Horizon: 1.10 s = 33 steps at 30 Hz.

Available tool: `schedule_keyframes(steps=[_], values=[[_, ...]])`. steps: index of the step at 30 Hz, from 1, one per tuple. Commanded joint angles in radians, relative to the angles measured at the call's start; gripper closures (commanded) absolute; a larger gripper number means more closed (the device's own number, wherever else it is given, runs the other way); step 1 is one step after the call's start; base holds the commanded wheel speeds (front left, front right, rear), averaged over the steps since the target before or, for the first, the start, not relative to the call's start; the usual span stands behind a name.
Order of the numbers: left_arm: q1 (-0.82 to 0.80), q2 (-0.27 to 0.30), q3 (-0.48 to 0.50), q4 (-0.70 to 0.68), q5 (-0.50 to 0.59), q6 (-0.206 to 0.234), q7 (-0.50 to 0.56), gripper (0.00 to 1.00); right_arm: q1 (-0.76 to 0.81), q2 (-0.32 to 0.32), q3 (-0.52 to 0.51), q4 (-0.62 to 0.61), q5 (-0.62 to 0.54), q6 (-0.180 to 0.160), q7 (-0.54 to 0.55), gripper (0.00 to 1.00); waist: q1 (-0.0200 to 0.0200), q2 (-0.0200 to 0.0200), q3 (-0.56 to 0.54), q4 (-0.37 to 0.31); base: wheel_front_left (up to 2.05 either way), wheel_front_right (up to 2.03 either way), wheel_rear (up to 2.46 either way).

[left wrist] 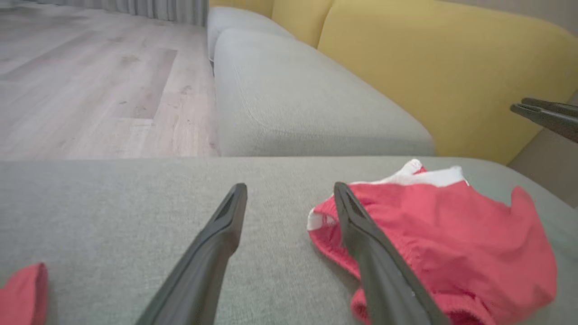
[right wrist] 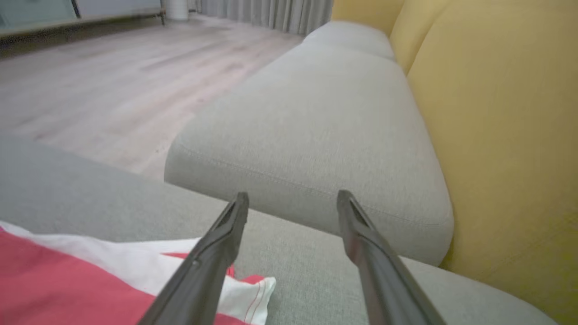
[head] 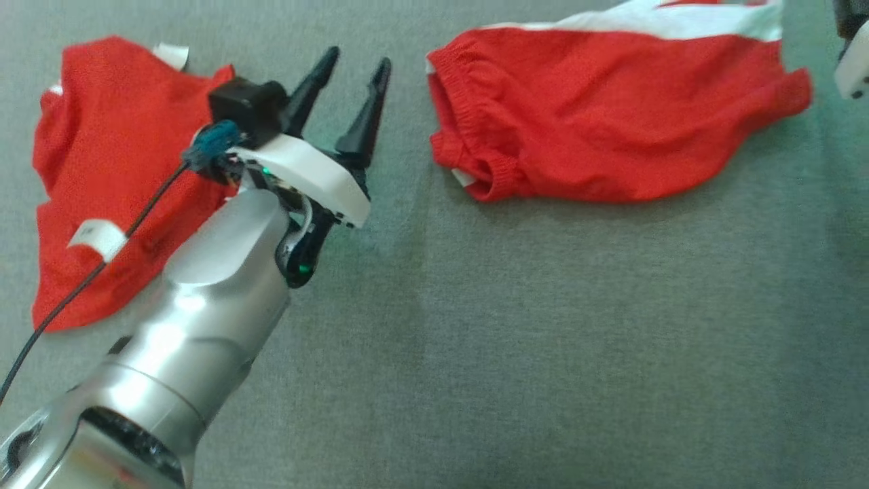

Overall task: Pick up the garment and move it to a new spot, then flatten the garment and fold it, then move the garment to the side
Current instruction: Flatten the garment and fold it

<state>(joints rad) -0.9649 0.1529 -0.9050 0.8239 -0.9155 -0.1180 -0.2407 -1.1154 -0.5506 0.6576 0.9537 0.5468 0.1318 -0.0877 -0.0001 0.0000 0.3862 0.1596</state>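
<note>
Left gripper (head: 359, 57) near garment's (head: 611, 115) left edge

Left forearm (head: 204, 305) comes in from the lower left of the head view, silver and chunky, angled up and to the right. It's got a white wrist housing (head: 312, 176) on the end and a thin black cable (head: 81, 288) trailing off it. The left claw (head: 358, 64) has its two dark fingers spread in a V, pointing up and away. The right claw (right wrist: 293, 197) is spread just as wide in its own wrist view. A bit of the pale right wrist (head: 854, 64) peeks in at the top right corner of the head view.
</note>
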Motion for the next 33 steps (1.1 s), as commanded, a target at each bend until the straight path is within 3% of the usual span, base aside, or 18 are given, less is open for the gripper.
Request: schedule_keyframes(steps=[1,6,14,27,33], values=[[-0.019,0.036,0.048,-0.025,-0.011,0.011,-0.015,0.0,0.014,0.006,-0.011,-0.014,0.01,-0.001,-0.041,0.0,0.0001,0.0,-0.042,-0.021,0.0,0.0,0.0],[0.056,0.068,0.191,-0.128,0.007,0.042,-0.02,0.0,0.06,0.059,-0.085,-0.018,0.051,-0.001,-0.151,0.0,0.0001,0.0,-0.119,-0.05,0.0,0.0,0.0],[0.33,0.072,0.403,-0.325,0.116,0.061,-0.021,0.0,0.27,0.163,-0.254,-0.16,0.028,-0.001,-0.173,0.0,0.0001,0.0,-0.247,-0.085,0.0,0.0,0.0],[0.696,-0.012,0.557,-0.421,0.281,0.029,-0.021,0.0,0.728,0.412,-0.489,-0.351,-0.166,-0.001,-0.174,0.0,0.0001,0.0,-0.365,-0.128,0.0,0.0,0.0],[0.765,-0.049,0.614,-0.454,0.332,0.009,-0.021,0.0,0.826,0.473,-0.545,-0.398,-0.228,-0.001,-0.172,0.0,0.0001,0.0,-0.373,-0.139,0.0,0.0,0.0]])
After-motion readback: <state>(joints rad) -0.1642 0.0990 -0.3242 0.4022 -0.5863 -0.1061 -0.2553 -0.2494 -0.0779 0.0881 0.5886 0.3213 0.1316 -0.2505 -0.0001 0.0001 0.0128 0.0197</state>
